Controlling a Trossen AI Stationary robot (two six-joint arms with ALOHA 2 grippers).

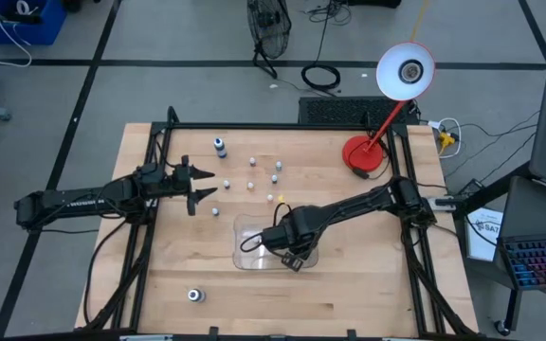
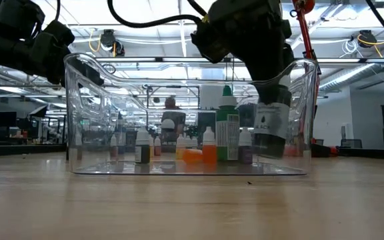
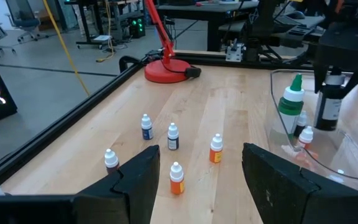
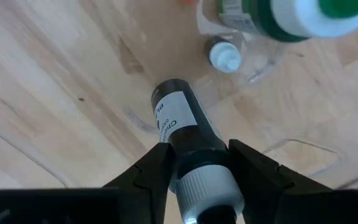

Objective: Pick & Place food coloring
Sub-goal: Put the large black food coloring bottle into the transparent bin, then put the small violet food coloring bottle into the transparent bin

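Right gripper with its fingers clamped on the neck of a dark bottle, just under the white cap; the bottle hangs below the fingertips, base down, inside the clear tray and above its floor. Just beyond the fingertips stand a small white-capped bottle and a larger green bottle, with more small bottles on the tray floor. The step in hand appears to be setting the dark bottle down: lower it straight, keeping its base clear of the neighbours ahead of the fingers, and release only once it rests flat, or it may topple. Farther off, the left gripper waits with fingers apart, several small bottles standing on the table between and beyond its fingertips.
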